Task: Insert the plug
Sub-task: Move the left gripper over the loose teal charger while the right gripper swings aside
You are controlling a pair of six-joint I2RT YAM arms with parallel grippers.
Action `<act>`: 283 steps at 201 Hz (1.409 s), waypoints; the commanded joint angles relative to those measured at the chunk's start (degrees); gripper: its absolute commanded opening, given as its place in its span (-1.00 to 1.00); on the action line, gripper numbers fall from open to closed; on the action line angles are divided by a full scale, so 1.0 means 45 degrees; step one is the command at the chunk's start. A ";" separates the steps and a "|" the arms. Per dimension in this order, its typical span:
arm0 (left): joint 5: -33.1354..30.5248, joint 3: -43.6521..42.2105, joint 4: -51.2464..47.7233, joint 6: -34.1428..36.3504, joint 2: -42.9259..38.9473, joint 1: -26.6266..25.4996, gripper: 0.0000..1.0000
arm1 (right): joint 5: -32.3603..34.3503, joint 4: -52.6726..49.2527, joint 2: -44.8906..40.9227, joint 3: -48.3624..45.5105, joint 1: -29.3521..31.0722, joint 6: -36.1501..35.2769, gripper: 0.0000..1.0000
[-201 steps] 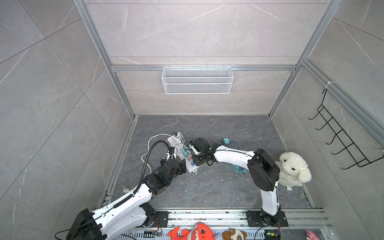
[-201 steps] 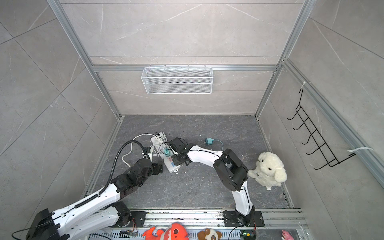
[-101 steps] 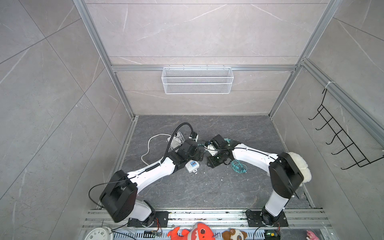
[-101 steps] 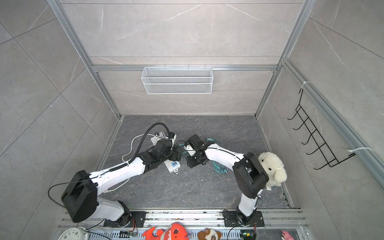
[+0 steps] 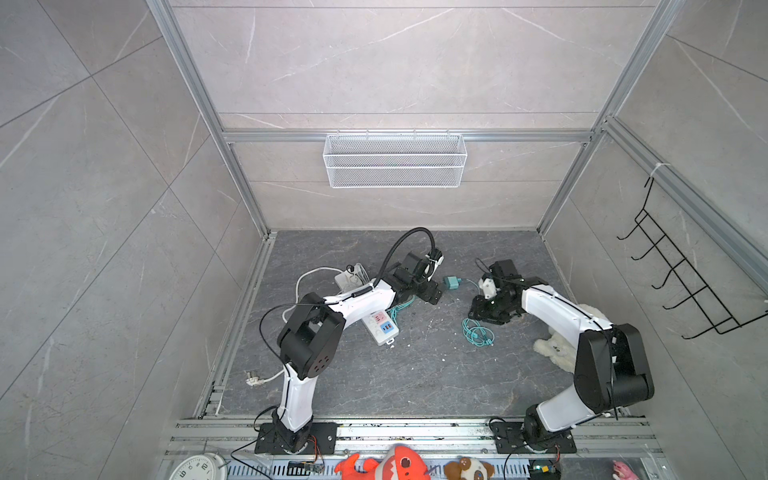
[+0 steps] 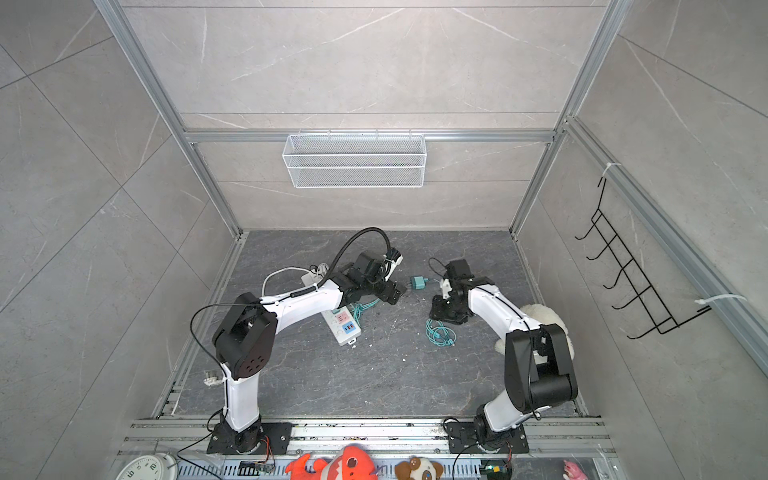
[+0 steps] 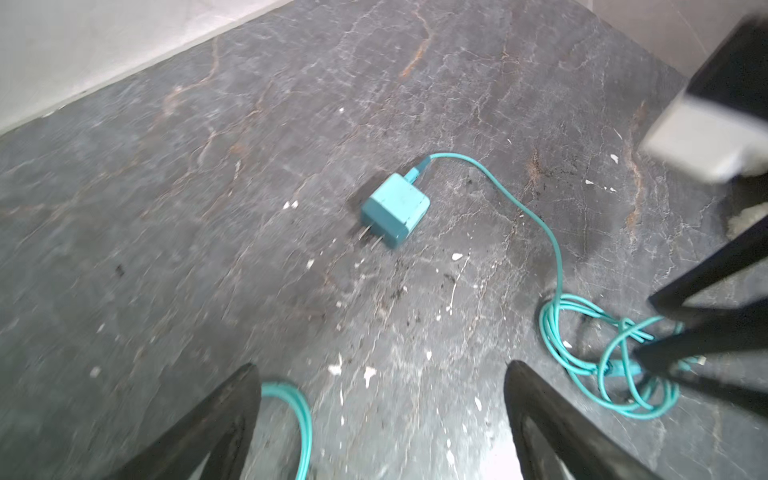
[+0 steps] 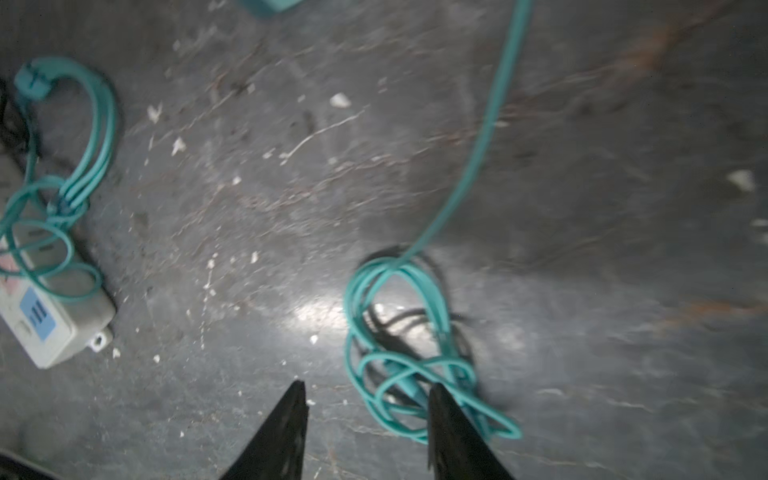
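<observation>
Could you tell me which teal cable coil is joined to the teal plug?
The coil by the right end effector; its lead runs to the plug. The other coil lies partly over the power strip.

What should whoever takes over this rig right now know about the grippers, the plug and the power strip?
Left gripper: open, empty, facing the teal plug but short of it.
Right gripper: jaws apart, holding nothing, above the coiled teal cable.
Plug: lying on the floor between the two grippers, prongs bare, its cable running to that coil.
Power strip: on the floor on the left gripper's side, with a second teal cable bundle lying across it.
Done: the teal plug is not inserted yet.
Left: grasp the plug, carry it to the strip, push it in.
</observation>
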 commanded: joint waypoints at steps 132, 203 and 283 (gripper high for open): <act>0.4898 0.6859 -0.2290 0.1022 0.5621 0.0765 0.83 | 0.1076 0.0894 0.4191 0.6609 -0.1268 0.2706 -0.03; 0.4500 0.9034 -0.3674 0.0592 0.7244 0.0422 0.73 | 0.0873 0.2363 0.3115 0.4532 -0.0915 0.2394 -0.07; 0.3139 1.0872 -0.5024 0.0478 0.8096 0.0307 0.77 | 0.0116 0.2725 0.1961 0.2886 -0.0917 0.1578 -0.09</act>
